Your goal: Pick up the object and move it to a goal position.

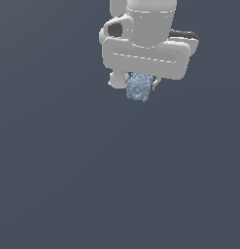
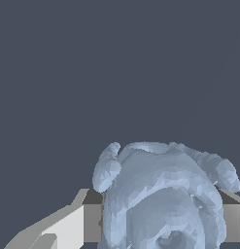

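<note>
Hanging beneath the smooth white gripper (image 1: 139, 85) in the exterior view, the object (image 1: 139, 88) is a small, pale-blue, bumpy lump clamped between the jaws; the wrist view shows the object's (image 2: 162, 199) faceted, lobed surface pressed between grey finger pads (image 2: 92, 222) on either side.

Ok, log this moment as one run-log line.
arm: Panda | gripper: shut on object | fingers: one either side of object | object: pale blue, bumpy | goal marker: none visible
</note>
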Robot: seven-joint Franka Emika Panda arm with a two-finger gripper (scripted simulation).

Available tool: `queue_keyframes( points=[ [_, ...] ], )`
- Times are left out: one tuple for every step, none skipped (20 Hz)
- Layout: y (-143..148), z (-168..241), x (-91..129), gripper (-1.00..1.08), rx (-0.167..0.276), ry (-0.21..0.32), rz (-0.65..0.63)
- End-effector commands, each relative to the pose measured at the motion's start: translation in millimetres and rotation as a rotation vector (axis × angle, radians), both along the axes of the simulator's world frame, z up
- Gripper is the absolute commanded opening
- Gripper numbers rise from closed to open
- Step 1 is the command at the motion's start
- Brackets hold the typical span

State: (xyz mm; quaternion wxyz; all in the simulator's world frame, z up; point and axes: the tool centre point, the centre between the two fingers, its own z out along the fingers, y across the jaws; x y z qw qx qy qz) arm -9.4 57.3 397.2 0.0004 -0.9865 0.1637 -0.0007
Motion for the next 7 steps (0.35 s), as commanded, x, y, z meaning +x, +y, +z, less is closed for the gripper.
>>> queue_keyframes(
  points=[
    [-0.2,7.6,0.1,-1.0,0.0,0.001,0.0],
    [-0.3,9.4,0.3,-1.0,0.0,0.001,0.0],
    [-0.3,10.6,0.4,-1.0,0.0,0.001,0.0],
    [-0.3,11.3,0.6,-1.0,0.0,0.001,0.0],
    [-0.3,11.5,0.9,-1.0,0.0,0.001,0.0],
    [-0.3,11.2,1.1,-1.0,0.0,0.001,0.0],
    [-0.2,10.9,1.2,-1.0,0.0,0.001,0.0]
  ],
)
